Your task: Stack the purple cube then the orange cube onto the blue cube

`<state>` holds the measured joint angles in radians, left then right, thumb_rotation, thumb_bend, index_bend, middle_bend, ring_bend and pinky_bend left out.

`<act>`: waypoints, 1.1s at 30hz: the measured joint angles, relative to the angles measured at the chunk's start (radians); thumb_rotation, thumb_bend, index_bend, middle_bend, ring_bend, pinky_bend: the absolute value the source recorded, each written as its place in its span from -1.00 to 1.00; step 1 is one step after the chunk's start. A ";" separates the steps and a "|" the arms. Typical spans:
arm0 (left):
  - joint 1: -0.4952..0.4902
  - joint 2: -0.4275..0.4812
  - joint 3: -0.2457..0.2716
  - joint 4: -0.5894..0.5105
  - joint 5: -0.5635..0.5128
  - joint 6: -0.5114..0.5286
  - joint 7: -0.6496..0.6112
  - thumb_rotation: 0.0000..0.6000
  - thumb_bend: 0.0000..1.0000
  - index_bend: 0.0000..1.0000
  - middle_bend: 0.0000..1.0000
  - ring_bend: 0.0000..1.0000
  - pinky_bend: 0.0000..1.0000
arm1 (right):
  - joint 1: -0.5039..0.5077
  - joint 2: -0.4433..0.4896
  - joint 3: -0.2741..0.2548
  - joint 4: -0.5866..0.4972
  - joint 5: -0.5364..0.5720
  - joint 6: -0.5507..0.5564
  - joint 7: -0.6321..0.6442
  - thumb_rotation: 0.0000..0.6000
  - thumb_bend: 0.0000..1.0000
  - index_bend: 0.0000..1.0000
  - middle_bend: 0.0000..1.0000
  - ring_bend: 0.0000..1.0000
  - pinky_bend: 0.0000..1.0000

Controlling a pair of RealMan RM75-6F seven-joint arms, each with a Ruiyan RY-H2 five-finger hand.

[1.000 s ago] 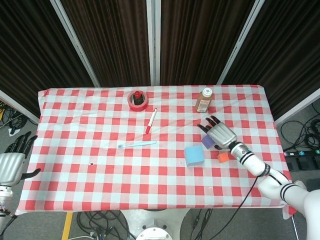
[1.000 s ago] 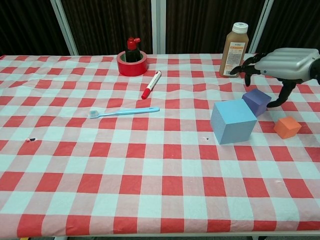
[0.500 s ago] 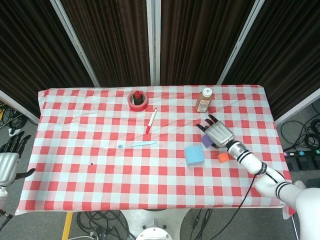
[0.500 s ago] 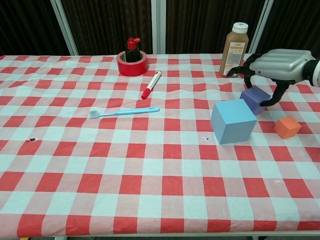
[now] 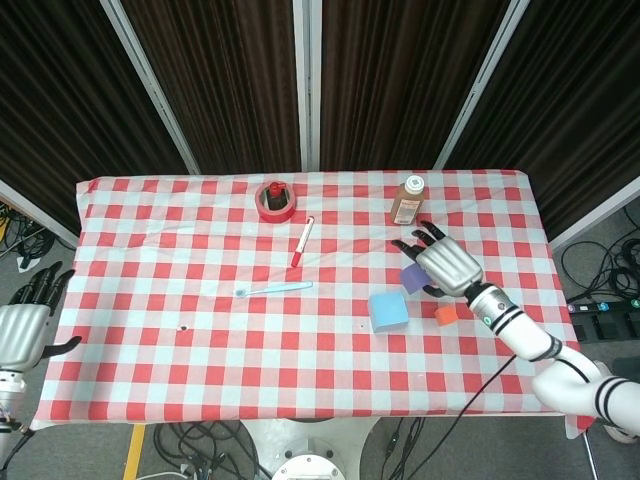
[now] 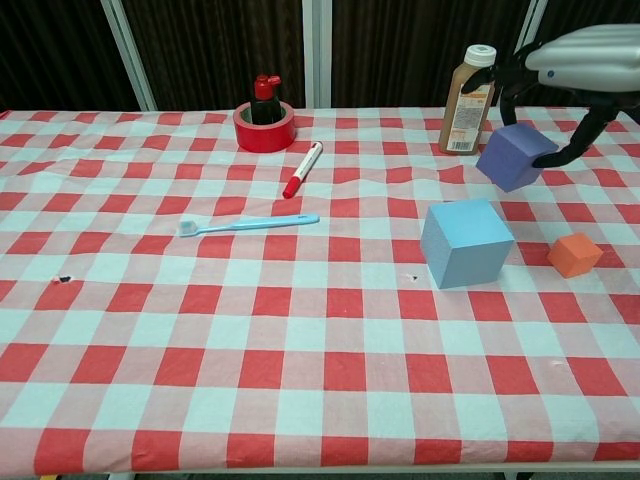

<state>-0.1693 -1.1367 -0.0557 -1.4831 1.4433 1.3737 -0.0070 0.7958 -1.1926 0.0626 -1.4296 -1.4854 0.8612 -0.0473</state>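
Now the right hand (image 6: 575,75) holds the purple cube (image 6: 513,156) clear of the tabletop (image 6: 300,330); half a second ago the cube sat on the cloth just behind the blue cube (image 6: 465,242) with the fingers closing round it. In the chest view the cube hangs tilted, pinched between the thumb on its right face and the fingers (image 6: 500,75) curled over its top and far side, above the cloth near the right edge and just in front of the brown bottle (image 6: 468,99). The head view shows the right hand (image 5: 445,265) covering part of the purple cube (image 5: 411,277), higher and slightly further from the near edge than before. Blue cube unmoved, resting right of the table's centre, about midway front to back; orange cube (image 6: 575,255) unmoved, just right of it and apart from it. Left hand (image 5: 22,330) hangs off the left edge, holding nothing, fingers apart; it sits in about the same place in the head view as half a second ago. Red tape roll (image 6: 264,127), red marker (image 6: 302,169) and blue toothbrush (image 6: 248,224) lie as before.
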 measured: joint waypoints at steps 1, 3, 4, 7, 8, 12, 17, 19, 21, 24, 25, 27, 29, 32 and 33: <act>-0.001 0.000 0.000 -0.002 0.001 -0.002 0.000 1.00 -0.76 -0.73 -0.76 -0.82 -0.55 | -0.004 0.042 0.009 -0.082 0.037 0.001 -0.050 1.00 -0.70 -0.80 -0.10 -0.74 -0.93; -0.002 0.001 0.001 -0.004 0.003 -0.004 -0.003 1.00 -0.76 -0.73 -0.76 -0.82 -0.55 | -0.010 0.104 0.021 -0.207 0.107 0.004 -0.136 1.00 -0.70 -0.80 -0.10 -0.73 -0.93; -0.002 0.003 0.002 -0.006 0.004 -0.003 -0.006 1.00 -0.76 -0.73 -0.76 -0.82 -0.55 | -0.013 0.141 0.028 -0.288 0.163 0.007 -0.200 1.00 -0.70 -0.80 -0.09 -0.73 -0.93; -0.001 0.008 0.002 -0.007 0.009 0.003 -0.017 1.00 -0.76 -0.73 -0.76 -0.82 -0.55 | -0.014 0.208 0.040 -0.455 0.322 0.023 -0.364 1.00 -0.70 -0.76 -0.07 -0.70 -0.94; 0.001 0.010 0.002 -0.007 0.009 0.005 -0.020 1.00 -0.76 -0.73 -0.76 -0.82 -0.55 | -0.013 0.219 0.043 -0.490 0.369 0.033 -0.412 1.00 -0.70 -0.74 -0.06 -0.69 -0.94; 0.010 0.022 0.004 -0.008 0.012 0.018 -0.037 1.00 -0.76 -0.73 -0.76 -0.82 -0.55 | -0.006 0.216 0.046 -0.579 0.519 0.117 -0.603 1.00 -0.70 -0.70 -0.04 -0.67 -0.94; 0.020 0.032 0.005 -0.006 0.012 0.032 -0.059 1.00 -0.76 -0.73 -0.76 -0.82 -0.55 | 0.029 0.141 0.043 -0.632 0.670 0.214 -0.780 1.00 -0.70 -0.70 -0.04 -0.67 -0.94; 0.022 0.033 0.005 -0.002 0.013 0.034 -0.066 1.00 -0.76 -0.73 -0.76 -0.82 -0.55 | 0.051 0.108 0.042 -0.640 0.725 0.230 -0.825 1.00 -0.70 -0.70 -0.04 -0.67 -0.94; 0.023 0.034 0.005 0.001 0.013 0.034 -0.073 1.00 -0.76 -0.73 -0.76 -0.82 -0.55 | 0.069 0.081 0.041 -0.643 0.763 0.243 -0.851 1.00 -0.70 -0.70 -0.04 -0.67 -0.94; 0.024 0.035 0.006 0.007 0.012 0.032 -0.086 1.00 -0.75 -0.73 -0.77 -0.82 -0.55 | 0.097 0.047 0.036 -0.640 0.806 0.257 -0.884 1.00 -0.70 -0.70 -0.04 -0.67 -0.94; 0.024 0.035 0.006 0.010 0.012 0.030 -0.092 1.00 -0.76 -0.73 -0.77 -0.82 -0.55 | 0.104 0.038 0.034 -0.637 0.819 0.259 -0.890 1.00 -0.70 -0.70 -0.04 -0.67 -0.94; 0.024 0.036 0.007 0.013 0.011 0.026 -0.101 1.00 -0.76 -0.73 -0.76 -0.82 -0.55 | 0.113 0.024 0.031 -0.632 0.836 0.264 -0.899 1.00 -0.70 -0.70 -0.04 -0.67 -0.94; 0.025 0.038 0.008 0.018 0.010 0.023 -0.110 1.00 -0.75 -0.73 -0.76 -0.82 -0.55 | 0.123 0.007 0.028 -0.623 0.853 0.270 -0.908 1.00 -0.71 -0.70 -0.04 -0.67 -0.94; 0.026 0.039 0.008 0.024 0.010 0.023 -0.117 1.00 -0.75 -0.73 -0.76 -0.82 -0.55 | 0.134 -0.016 0.024 -0.609 0.875 0.277 -0.915 1.00 -0.70 -0.70 -0.04 -0.67 -0.94; 0.027 0.039 0.008 0.025 0.009 0.024 -0.119 1.00 -0.75 -0.73 -0.76 -0.82 -0.55 | 0.137 -0.023 0.022 -0.605 0.882 0.279 -0.917 1.00 -0.70 -0.70 -0.04 -0.67 -0.94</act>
<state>-0.1427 -1.0977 -0.0479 -1.4579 1.4527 1.3974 -0.1265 0.9326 -1.2155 0.0850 -2.0344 -0.6034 1.1398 -0.9639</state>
